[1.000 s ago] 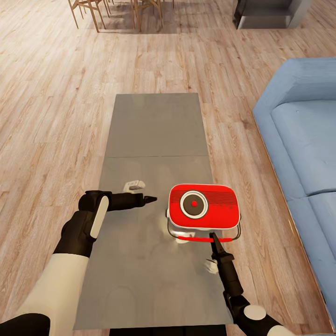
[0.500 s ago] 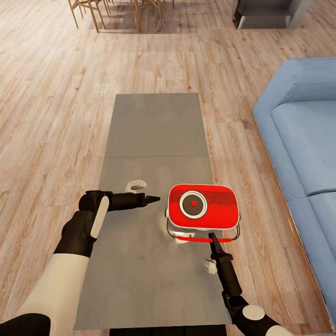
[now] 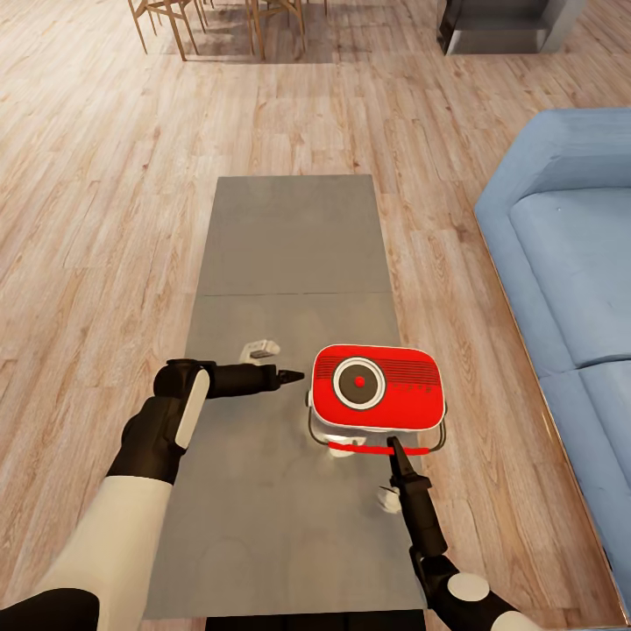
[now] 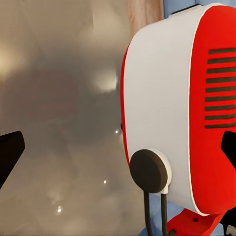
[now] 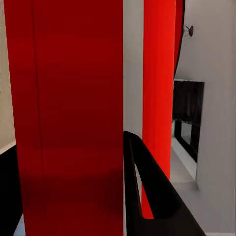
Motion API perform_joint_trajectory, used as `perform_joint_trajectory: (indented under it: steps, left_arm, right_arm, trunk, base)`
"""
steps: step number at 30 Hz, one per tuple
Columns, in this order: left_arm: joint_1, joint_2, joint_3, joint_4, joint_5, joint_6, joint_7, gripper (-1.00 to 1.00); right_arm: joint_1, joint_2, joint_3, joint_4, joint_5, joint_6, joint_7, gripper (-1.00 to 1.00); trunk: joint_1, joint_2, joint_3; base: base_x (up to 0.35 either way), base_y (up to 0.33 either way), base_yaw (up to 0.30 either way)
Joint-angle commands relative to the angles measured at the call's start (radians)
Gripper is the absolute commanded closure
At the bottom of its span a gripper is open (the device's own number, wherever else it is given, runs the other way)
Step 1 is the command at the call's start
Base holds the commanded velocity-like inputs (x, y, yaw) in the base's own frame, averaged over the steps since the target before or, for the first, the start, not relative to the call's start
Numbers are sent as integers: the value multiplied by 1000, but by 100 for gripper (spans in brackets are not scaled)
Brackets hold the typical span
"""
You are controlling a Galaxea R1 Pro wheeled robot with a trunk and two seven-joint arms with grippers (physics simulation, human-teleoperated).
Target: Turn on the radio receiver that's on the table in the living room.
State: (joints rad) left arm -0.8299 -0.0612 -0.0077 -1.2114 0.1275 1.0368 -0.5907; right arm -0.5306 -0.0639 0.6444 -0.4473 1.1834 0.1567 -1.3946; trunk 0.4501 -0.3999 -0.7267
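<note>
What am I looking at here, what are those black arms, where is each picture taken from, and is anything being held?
This is a simulated robot with two arms, each ending in a gripper. The wide picture comes from a camera on its head, looking down over a long grey table on a wood floor, beside a blue sofa. On the table stands a red radio with a wire handle. The other two pictures come from cameras near each gripper, so they show the radio very close. The left gripper points at the radio's side from just beside it. The right gripper sits at the radio's near edge, by the handle. Neither visibly holds anything; contact cannot be told.
</note>
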Motion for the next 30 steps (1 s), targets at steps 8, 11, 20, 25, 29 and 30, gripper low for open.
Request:
perform_joint_trajectory:
  steps: [8, 11, 20, 25, 29, 30]
  left_arm:
    - [0, 0, 0, 2, -1, -3, 3, -100]
    - [0, 0, 0, 3, -2, -3, 3, -100]
    - [0, 1, -1, 4, -3, -3, 3, -100]
    - [0, 0, -1, 4, -3, -3, 3, -100]
    - [0, 0, -1, 3, -4, -4, 3, -100]
    - [0, -1, 0, 2, -4, -4, 3, -100]
  right_arm:
    - [0, 2, 1, -1, 5, -2, -7, 100]
    - [0, 5, 1, -1, 6, -2, -7, 100]
    - [0, 15, 1, -1, 6, 2, -8, 100]
    - [0, 17, 0, -1, 5, 5, -9, 100]
    - [0, 18, 0, -1, 5, 6, -8, 100]
    - [0, 18, 0, -1, 4, 5, -8, 100]
  trunk:
    - [0, 0, 0]
    - [0, 0, 0]
    - [0, 0, 0]
    - [0, 0, 0]
    - [0, 0, 0]
    - [0, 0, 0]
  base:
    - [0, 0, 0]
    - [0, 0, 0]
    - [0, 0, 0]
    - [0, 0, 0]
    - [0, 0, 0]
    - [0, 0, 0]
